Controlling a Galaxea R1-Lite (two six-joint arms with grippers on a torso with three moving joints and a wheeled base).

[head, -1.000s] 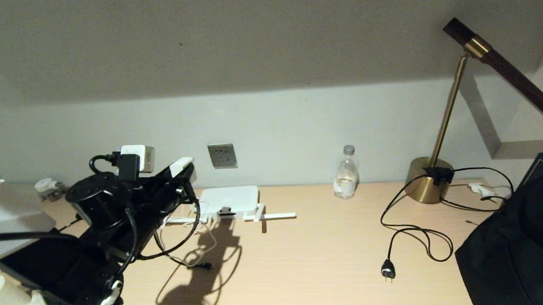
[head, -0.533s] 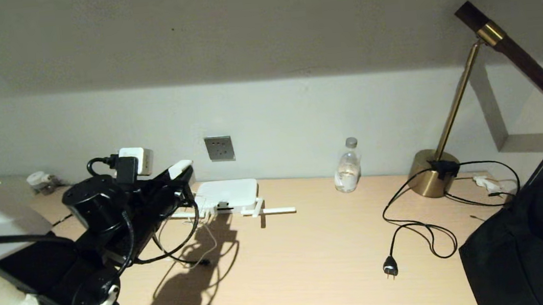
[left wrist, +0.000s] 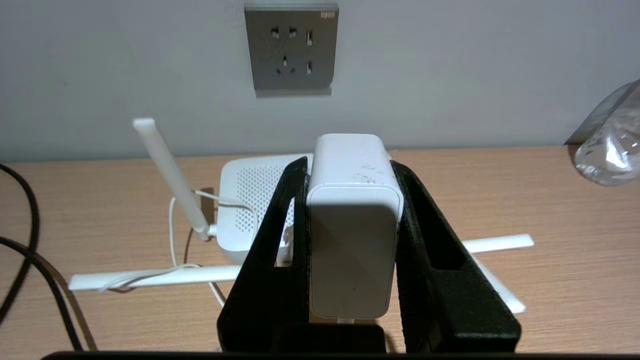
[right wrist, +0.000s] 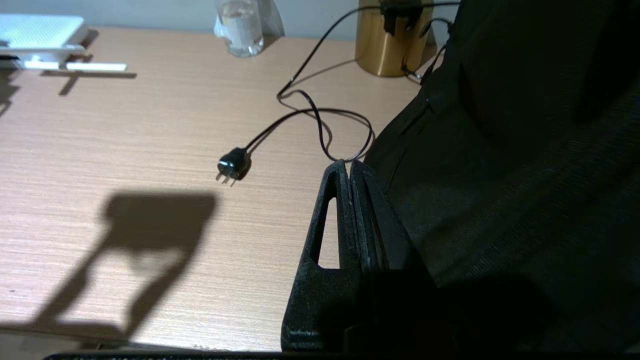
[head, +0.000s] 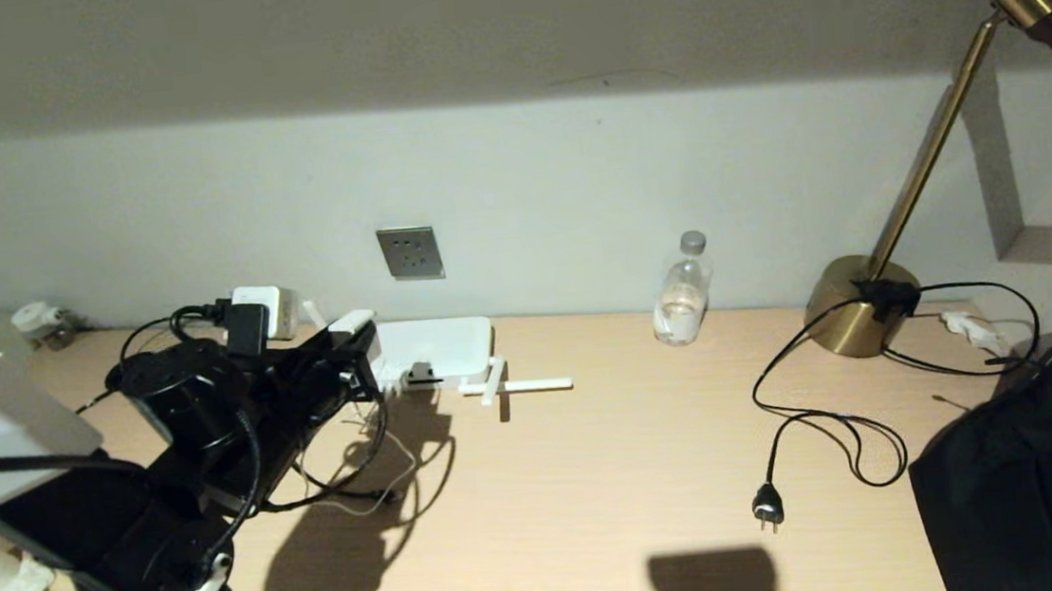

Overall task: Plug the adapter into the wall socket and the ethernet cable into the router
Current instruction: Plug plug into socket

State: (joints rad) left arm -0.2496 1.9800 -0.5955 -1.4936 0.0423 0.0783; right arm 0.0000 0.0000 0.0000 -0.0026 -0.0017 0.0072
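the desk (head: 599,479) runs wide under the pale wall (head: 572,168), with a black bag (head: 1048,488) at its right end, a brass lamp (head: 861,314) beside that, and the lamp's black cord ending in a two-pin plug (head: 766,508) lying loose on the wood. a water bottle (head: 681,291) stands against the wall between lamp and router. the router (head: 435,349) lies flat at the foot of the wall, its stick antennas splayed on the desk, a thin white cord looping off it.

the left gripper (left wrist: 350,160) hangs over the router's near edge, its two black fingers closed on the adapter (left wrist: 354,220), which sits upright between them with its far end aimed at the wall. the wall socket (left wrist: 292,49) is on the wall above the router, well apart from the adapter and off to one side of its line in the left wrist view. the right gripper (right wrist: 348,167) is parked by the bag, fingers pressed together and empty.

the step in hand looks like carrying the adapter to the socket. the next move probably calls for raising it, shifting it sideways until its pins face the holes, then pushing in squarely. the ethernet cable cannot be picked out with certainty here.
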